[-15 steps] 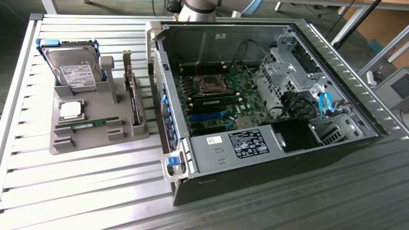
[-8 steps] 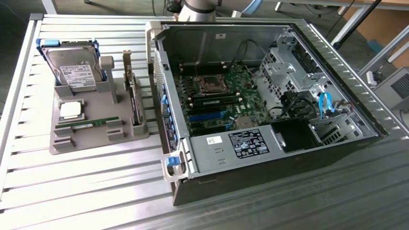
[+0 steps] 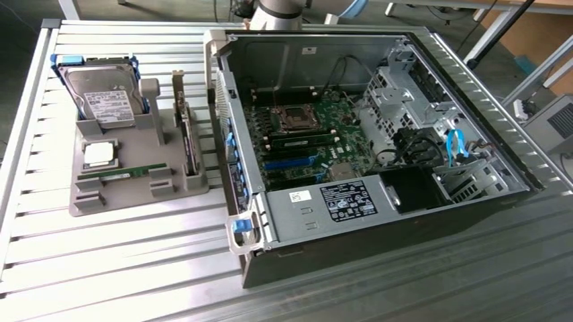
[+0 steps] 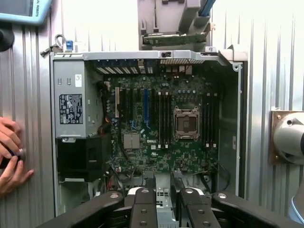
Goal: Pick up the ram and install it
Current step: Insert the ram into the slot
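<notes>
slatted metal table (image 3: 134,268) carried an open computer case (image 3: 358,251), with the motherboard (image 3: 309,124) exposed. a grey parts tray (image 3: 125,201) stood just beside the case on the exterior view's left. it held a hard drive (image 3: 103,94), an upright expansion card (image 3: 186,134) and a processor (image 3: 98,154). the gripper (image 4: 167,206) hung high over the case end farthest from the tray, claw nearly shut and empty. the ram (image 3: 130,172) sat on edge in the tray's holders, just beside the processor. a second green stick (image 3: 302,139) sat in a motherboard slot near the socket. a person's hands (image 4: 14,173) rested on the table beside the case.
</notes>
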{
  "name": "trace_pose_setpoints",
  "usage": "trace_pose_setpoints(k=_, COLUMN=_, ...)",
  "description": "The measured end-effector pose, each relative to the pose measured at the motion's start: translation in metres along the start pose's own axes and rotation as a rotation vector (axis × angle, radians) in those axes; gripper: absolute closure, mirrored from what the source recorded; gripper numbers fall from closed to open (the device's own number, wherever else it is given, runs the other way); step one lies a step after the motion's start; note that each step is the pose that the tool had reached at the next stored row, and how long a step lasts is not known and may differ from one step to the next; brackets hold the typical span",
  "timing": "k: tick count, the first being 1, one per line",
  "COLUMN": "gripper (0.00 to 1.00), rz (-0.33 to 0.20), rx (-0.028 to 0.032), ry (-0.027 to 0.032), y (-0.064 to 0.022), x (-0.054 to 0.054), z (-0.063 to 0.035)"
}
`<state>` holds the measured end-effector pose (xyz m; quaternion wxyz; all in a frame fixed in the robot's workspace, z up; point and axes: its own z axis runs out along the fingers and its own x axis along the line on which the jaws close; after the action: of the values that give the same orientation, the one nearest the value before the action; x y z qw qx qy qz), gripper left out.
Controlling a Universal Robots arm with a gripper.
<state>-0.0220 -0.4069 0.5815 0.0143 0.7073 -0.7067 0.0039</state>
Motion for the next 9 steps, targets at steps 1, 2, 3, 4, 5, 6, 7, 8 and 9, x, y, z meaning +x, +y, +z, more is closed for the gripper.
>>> trace_pose_setpoints(k=1, gripper=0.73, rz=0.000, rx=0.0000, ry=0.0000, y=-0.0017, x=0.000, z=0.0064)
trace_pose_setpoints(k=2, gripper=0.73, rz=0.000, rx=0.0000, ry=0.0000, y=-0.0018, x=0.000, z=0.0086)
trace_pose_setpoints(k=3, gripper=0.73, rz=0.000, rx=-0.0001, ry=0.0000, y=-0.0018, x=0.000, z=0.0105)
trace_pose_setpoints(k=4, gripper=0.73, rz=0.000, rx=0.0000, ry=0.0000, y=-0.0020, x=0.000, z=0.0156)
trace_pose_setpoints(k=5, gripper=0.73, rz=0.000, rx=0.0000, ry=0.0000, y=-0.0020, x=0.000, z=0.0192)
trace_pose_setpoints(k=6, gripper=0.73, rz=0.000, rx=0.0000, ry=0.0000, y=-0.0021, x=-0.001, z=0.0233)
trace_pose_setpoints(k=7, gripper=0.75, rz=0.000, rx=-0.0001, ry=0.0001, y=-0.0021, x=-0.001, z=0.0273)
trace_pose_setpoints(k=8, gripper=0.89, rz=0.001, rx=0.0000, ry=0.0000, y=-0.0028, x=-0.001, z=0.0335)
trace_pose_setpoints(k=9, gripper=0.89, rz=0.004, rx=0.0000, ry=-0.0029, y=-0.0073, x=-0.001, z=0.0375)
